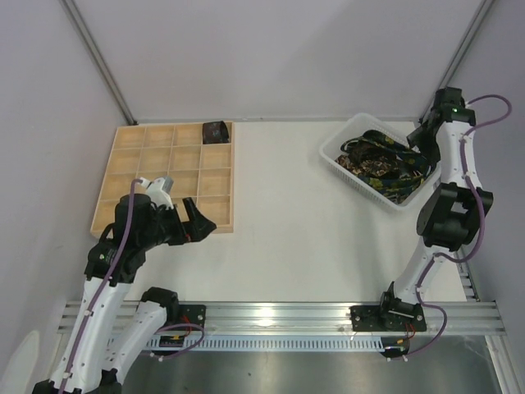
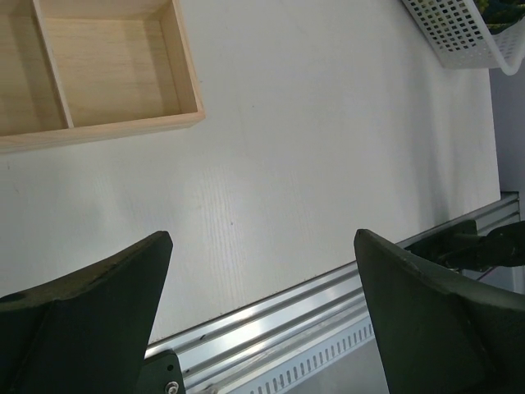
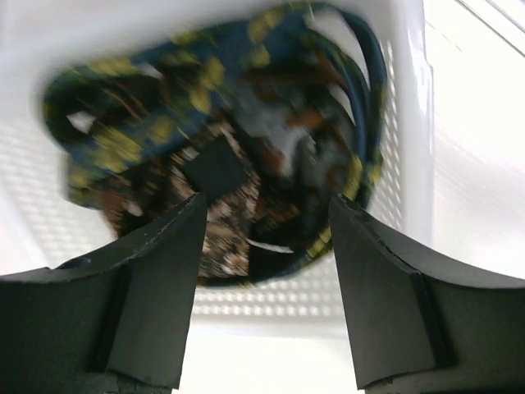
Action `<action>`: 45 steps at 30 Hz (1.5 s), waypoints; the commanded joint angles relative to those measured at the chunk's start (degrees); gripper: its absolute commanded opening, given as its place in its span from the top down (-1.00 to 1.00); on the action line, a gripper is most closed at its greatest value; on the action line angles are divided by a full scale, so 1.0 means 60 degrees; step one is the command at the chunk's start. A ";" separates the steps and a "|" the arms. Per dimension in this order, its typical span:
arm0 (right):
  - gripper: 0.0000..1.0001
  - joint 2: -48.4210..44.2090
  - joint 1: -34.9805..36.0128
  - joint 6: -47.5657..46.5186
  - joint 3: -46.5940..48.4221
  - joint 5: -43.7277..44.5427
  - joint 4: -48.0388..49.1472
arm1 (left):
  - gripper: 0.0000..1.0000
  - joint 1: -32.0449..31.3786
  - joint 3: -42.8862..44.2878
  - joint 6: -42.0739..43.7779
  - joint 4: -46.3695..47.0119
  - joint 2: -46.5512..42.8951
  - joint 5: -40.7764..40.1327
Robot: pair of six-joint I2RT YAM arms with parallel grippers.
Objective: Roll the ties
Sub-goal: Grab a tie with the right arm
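Observation:
Several ties (image 1: 381,160) lie tangled in the white slotted basket (image 1: 332,158) at the back right. In the right wrist view a navy tie with yellow-green flowers (image 3: 156,90) loops around a black-brown tie with gold print (image 3: 234,226); that view is blurred. My right gripper (image 3: 267,217) is open and empty, just above the pile, at the basket's right end (image 1: 420,138). A dark rolled tie (image 1: 216,131) sits in the far right cell of the wooden grid tray (image 1: 123,176). My left gripper (image 1: 201,223) is open and empty above the table by the tray's near right corner (image 2: 262,271).
The other cells of the tray that show are empty, and its corner shows in the left wrist view (image 2: 190,90). The basket's corner (image 2: 459,37) shows there too. An aluminium rail (image 1: 279,316) runs along the table's near edge. Grey walls stand close on both sides.

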 commanded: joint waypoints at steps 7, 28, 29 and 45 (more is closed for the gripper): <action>-0.30 -0.0076 0.0860 -0.0089 -0.0893 0.2721 -0.2210 | -1.00 -0.0273 0.0786 0.0532 -0.0003 0.0261 -0.0627; -0.21 0.0304 0.0640 0.0364 -0.1499 0.2149 -0.1078 | -1.00 -0.0317 0.1212 0.0679 -0.0325 0.0657 -0.0934; -0.21 0.0333 0.0640 0.0409 -0.1425 0.2135 -0.1210 | -1.00 -0.0317 0.1226 0.0679 -0.0311 0.0700 -0.0934; 0.02 0.0611 0.0684 0.1083 -0.2157 0.2588 -0.0786 | -1.00 -0.0317 0.1241 0.0781 -0.0544 0.0642 -0.0978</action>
